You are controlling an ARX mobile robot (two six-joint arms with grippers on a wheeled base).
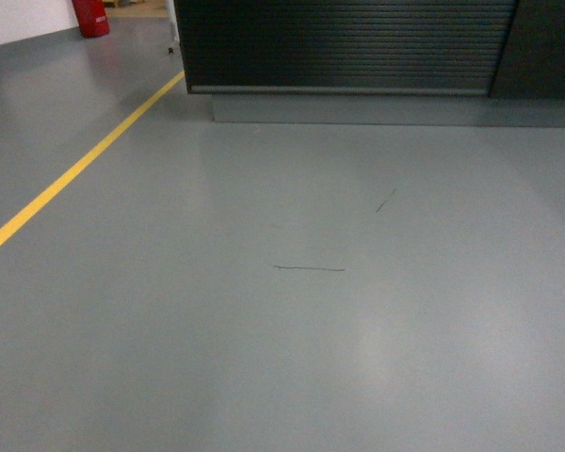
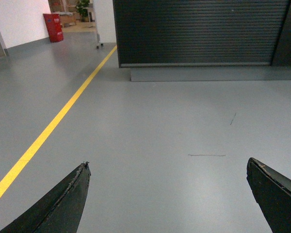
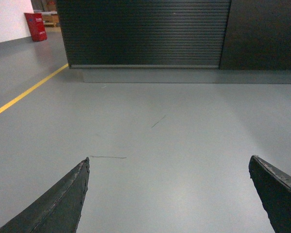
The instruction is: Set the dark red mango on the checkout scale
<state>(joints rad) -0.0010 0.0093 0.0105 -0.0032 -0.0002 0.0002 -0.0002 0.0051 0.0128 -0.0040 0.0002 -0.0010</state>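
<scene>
Checkout (image 1: pixel 344 42) top is cut off; left tool (image 2: pixel 167 194) and right tool (image 3: pixel 169 191) gape wide.

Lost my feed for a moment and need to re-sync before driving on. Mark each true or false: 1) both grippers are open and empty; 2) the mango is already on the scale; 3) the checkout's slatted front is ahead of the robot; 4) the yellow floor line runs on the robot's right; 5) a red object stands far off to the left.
1) Both grippers are open and empty. True: the left gripper and the right gripper both show wide-spread fingers with only floor between.
2) False: neither mango nor scale is in any view.
3) True: the checkout and its ribbed front stand ahead.
4) False: the yellow line runs on the left.
5) True: the red object stands far left, by the wall.
</scene>
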